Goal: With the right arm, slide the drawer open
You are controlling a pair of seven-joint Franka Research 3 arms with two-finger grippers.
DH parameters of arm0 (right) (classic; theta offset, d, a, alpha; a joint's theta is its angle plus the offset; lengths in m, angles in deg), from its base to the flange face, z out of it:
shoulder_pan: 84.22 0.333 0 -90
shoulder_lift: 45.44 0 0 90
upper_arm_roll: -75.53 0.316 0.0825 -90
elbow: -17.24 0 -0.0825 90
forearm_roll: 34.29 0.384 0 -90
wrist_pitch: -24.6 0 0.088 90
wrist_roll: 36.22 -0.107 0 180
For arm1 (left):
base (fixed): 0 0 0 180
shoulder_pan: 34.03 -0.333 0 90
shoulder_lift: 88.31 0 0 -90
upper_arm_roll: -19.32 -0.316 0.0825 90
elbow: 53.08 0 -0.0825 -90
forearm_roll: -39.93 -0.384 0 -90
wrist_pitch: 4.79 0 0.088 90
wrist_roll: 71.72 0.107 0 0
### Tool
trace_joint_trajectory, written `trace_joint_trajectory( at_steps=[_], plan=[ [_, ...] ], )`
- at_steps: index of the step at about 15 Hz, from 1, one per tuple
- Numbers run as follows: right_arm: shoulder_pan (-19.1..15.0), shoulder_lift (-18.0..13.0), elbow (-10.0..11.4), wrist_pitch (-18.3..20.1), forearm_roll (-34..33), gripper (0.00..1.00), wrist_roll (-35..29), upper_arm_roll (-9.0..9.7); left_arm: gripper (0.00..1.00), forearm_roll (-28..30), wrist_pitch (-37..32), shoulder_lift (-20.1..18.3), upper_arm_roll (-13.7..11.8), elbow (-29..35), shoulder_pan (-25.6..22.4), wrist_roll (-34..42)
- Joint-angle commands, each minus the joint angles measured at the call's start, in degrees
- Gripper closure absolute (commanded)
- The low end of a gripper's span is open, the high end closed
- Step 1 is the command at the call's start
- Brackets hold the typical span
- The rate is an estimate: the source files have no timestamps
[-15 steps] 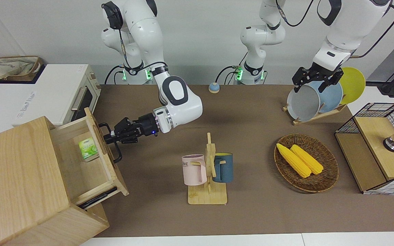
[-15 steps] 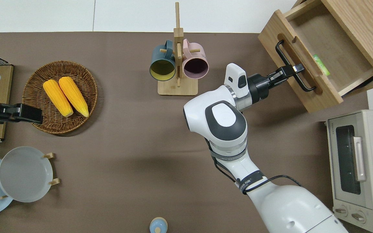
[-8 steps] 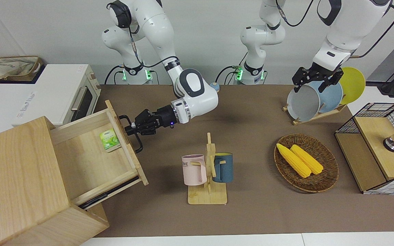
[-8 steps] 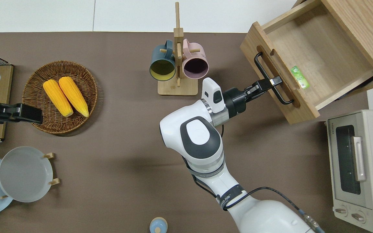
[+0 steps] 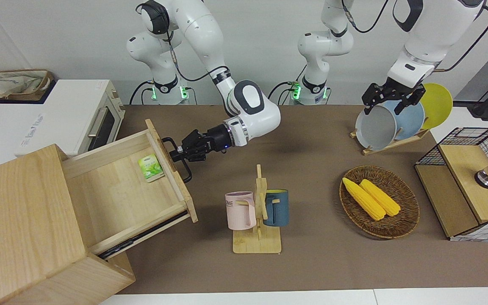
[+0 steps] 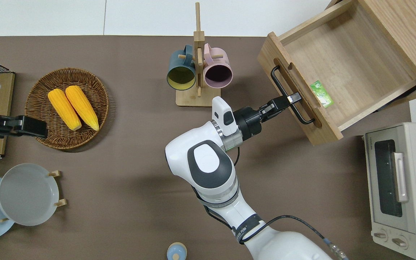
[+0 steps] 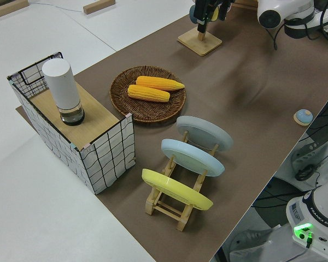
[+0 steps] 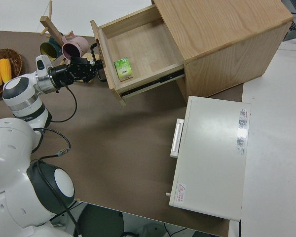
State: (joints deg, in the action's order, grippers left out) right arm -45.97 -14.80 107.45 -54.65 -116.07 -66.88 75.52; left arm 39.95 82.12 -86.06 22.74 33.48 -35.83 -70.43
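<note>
**Inspector:** State of the step in hand?

**Assessor:** The right gripper [image 6: 290, 99] has its fingers clamped on the black bar handle [image 6: 290, 96] of the drawer [image 6: 341, 70], gripping near the bar's middle. The drawer sits in the upper right of the overhead view, drawn well out of its wooden box [image 5: 19, 220]; in the front view it occupies the left centre. I judge the pull nearly complete.

**Inspector:** How should the remainder be done?

**Assessor:** Pull straight along the runners, square to the drawer front. Any sideways drag could bind the slides or shift the box on the table. Ease off toward the end of travel, since the stop cannot be seen, and do not release until the drawer is at rest.

**Inspector:** The other arm?

**Assessor:** The left gripper [image 5: 390, 96] is parked. Its fingers are apart.

**Inspector:** Containers and contents?

**Assessor:** The drawer holds one small green packet [image 6: 321, 94], lying against the inside of the front panel. The wicker basket [image 6: 98, 119], left of centre in the overhead view, holds two corn cobs [image 6: 72, 107] side by side. The two mugs [image 6: 199, 74] on the wooden stand, top centre, look empty.
</note>
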Motion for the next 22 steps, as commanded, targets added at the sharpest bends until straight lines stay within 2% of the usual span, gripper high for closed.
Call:
trace_joint_trajectory(
  at_steps=[1, 5, 7, 8, 9, 10, 11, 18, 22],
  plan=[
    [0.95, 1.70, -1.43, -1.96, 0.57, 1.000, 2.01, 0.27, 0.01, -0.98, -1.13, 0.65, 0.37, -1.40, -0.22, 0.56],
    [0.87, 2.14, -1.96, -1.96, 0.48, 0.980, 2.01, 0.27, 0.01, -0.98, -1.13, 0.65, 0.37, -1.40, -0.22, 0.56],
    [0.95, 2.49, -3.36, -1.96, 0.57, 0.955, 2.10, 0.27, 0.01, -0.98, -1.13, 0.65, 0.37, -1.49, -0.22, 0.56],
    [0.95, 2.49, -3.45, -1.96, 0.57, 0.801, 2.10, 0.27, 0.01, -0.98, -1.13, 0.65, 0.37, -1.49, -0.22, 0.56],
    [0.87, 2.49, -3.54, -1.96, 0.57, 0.599, 2.01, 0.27, 0.01, -0.98, -1.13, 0.65, 0.37, -1.49, -0.22, 0.56],
    [0.87, 2.49, -3.54, -1.96, 0.57, 0.259, 2.01, 0.27, 0.01, -0.98, -1.13, 0.65, 0.37, -1.49, -0.22, 0.56],
    [0.87, 2.58, -3.54, -1.96, 0.48, 0.020, 1.75, 0.18, 0.01, -0.98, -1.13, 0.65, 0.37, -1.40, -0.22, 0.56],
    [0.60, 2.58, -3.89, -2.05, 0.22, 0.015, 1.92, 0.27, 0.01, -0.98, -1.13, 0.65, 0.37, -1.40, -0.22, 0.56],
    [1.04, 2.58, -6.35, -2.05, 1.27, 0.015, 2.88, 0.27, 0.01, -0.98, -1.13, 0.65, 0.37, -1.49, -0.22, 0.56]
  ],
)
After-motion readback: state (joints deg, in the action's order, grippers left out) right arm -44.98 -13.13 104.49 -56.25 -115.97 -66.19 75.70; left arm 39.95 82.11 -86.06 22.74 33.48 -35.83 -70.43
